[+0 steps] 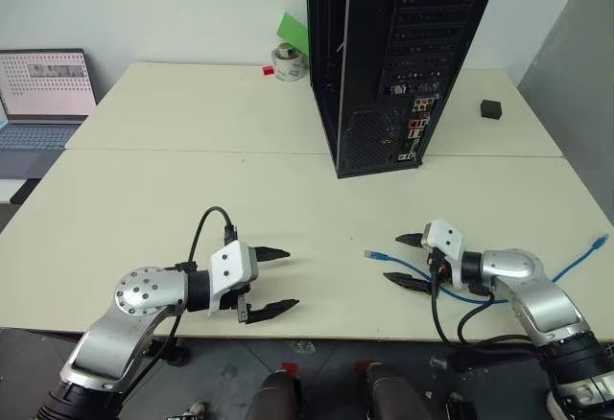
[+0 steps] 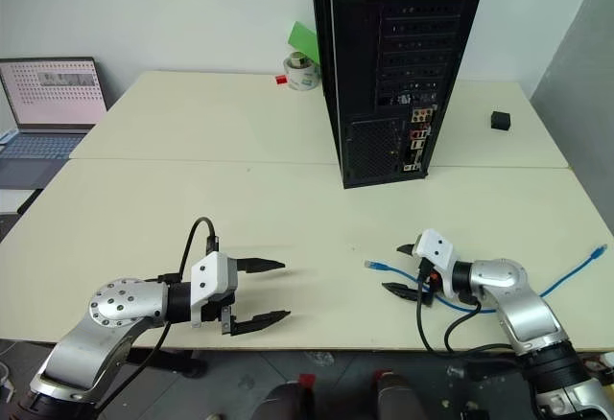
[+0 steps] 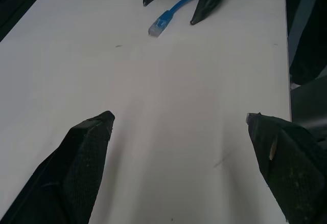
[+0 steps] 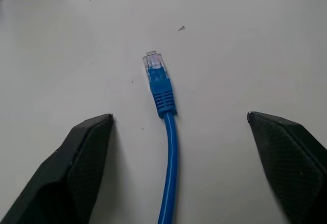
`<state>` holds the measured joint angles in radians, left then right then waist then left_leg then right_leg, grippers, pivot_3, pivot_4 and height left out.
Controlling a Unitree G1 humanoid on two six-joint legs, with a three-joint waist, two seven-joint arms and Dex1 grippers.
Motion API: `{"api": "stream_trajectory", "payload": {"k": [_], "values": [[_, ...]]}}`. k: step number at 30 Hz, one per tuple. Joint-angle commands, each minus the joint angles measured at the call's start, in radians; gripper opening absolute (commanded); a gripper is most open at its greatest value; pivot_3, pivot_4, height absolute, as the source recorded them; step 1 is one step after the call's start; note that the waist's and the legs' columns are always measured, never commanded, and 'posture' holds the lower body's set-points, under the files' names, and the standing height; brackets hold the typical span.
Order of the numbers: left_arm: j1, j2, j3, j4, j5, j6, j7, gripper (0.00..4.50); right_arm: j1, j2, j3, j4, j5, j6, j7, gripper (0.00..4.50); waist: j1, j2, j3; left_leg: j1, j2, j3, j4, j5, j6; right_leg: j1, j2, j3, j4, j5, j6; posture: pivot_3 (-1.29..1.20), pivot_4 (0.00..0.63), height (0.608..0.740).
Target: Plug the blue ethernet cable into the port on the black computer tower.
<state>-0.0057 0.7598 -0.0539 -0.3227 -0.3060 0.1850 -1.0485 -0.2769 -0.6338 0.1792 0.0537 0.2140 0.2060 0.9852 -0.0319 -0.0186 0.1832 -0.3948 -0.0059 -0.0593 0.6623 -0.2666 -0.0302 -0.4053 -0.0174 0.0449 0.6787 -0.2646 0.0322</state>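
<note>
Right wrist view: our right gripper fingers spread wide astride blue ethernet cable, plug end flat on table, nothing gripped | left gripper also wide open, empty, near front edge, well apart from cable | black computer tower upright at far side, rear ports facing us

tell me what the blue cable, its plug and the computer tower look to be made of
Blue cable: smooth rubbery or plastic jacket, slightly glossy, with a ribbed moulded boot near the end. Its plug: clear hard plastic, see-through at the tip. Computer tower: probably black painted sheet metal, matte, with perforated vents and slot covers on the back.
</note>
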Motion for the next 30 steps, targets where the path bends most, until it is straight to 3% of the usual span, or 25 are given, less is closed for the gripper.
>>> {"api": "stream_trajectory", "payload": {"k": [1,15,25,30], "values": [[0.011,0.011,0.021,-0.019,-0.003,-0.022,-0.003,4.5,-0.014,-0.012,0.0,0.033,-0.021,-0.028,0.032,3.51,0.0,0.0,0.0,0.0,0.0,0.0,0.0,0.0,0.0,0.0,0.0,0.0,0.0,0.0,0.0,0.0,0.15,0.74],[-0.006,0.007,0.012,-0.036,-0.008,0.01,0.014,4.5,-0.013,-0.049,0.019,0.047,-0.096,-0.137,0.077,0.1,0.001,0.0,0.0,0.0,0.0,-0.004,0.0,0.0,0.0,0.001,0.0,0.0,0.0,0.0,0.0,0.0,0.15,0.74],[-0.092,0.0,-0.004,-0.037,-0.019,0.088,0.013,4.5,-0.073,-0.026,0.052,-0.067,-0.105,-0.124,0.113,0.04,0.0,0.0,0.0,0.0,0.0,-0.004,0.0,0.0,0.0,0.001,0.0,-0.001,0.0,0.0,0.0,0.0,0.15,0.74],[-0.191,-0.053,-0.058,-0.005,-0.02,0.145,0.023,4.5,-0.15,0.033,0.096,-0.123,-0.09,-0.052,0.123,0.04,0.001,0.0,0.0,0.0,-0.001,-0.004,0.001,0.0,0.0,0.0,0.0,-0.001,0.001,0.0,0.0,0.0,0.15,0.74]]}}
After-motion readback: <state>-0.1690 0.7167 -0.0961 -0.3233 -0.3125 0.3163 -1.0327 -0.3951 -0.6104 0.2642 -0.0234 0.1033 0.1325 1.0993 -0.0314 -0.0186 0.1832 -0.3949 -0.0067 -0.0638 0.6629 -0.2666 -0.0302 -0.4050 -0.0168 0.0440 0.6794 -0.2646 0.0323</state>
